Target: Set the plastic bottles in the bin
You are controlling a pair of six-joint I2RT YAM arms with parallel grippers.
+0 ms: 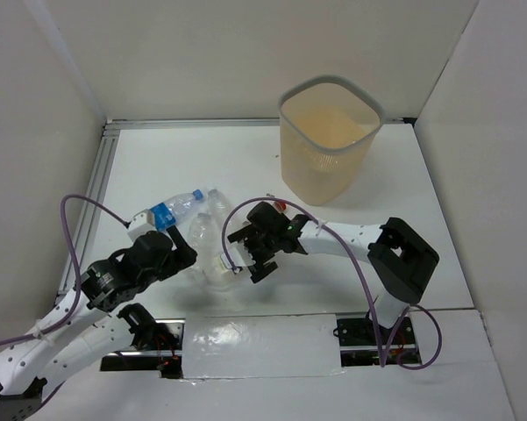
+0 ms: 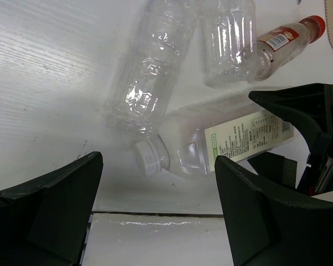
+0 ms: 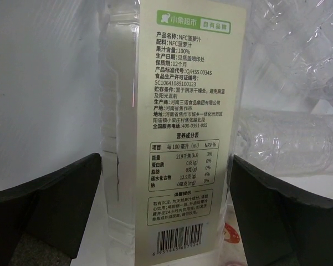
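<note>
— Closest up, right gripper (image 3: 166, 166): jaws wide apart, straddling white-labelled bottle (image 3: 188, 111), clamped on nothing.
— Same for left gripper (image 2: 156, 164): spread wide, holding nothing.
— And bin (image 1: 324, 167)?
— Upright at one o'clock on table (image 1: 158, 158). Heap of plastic bottles (image 1: 206, 232) at its seven o'clock, red-capped one (image 2: 288, 36) nearest.

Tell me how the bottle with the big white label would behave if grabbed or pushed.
The labelled bottle looks empty, so probably light. Its thin clear wall will likely dent under a squeeze. Lying on its side, it may roll if nudged.
</note>
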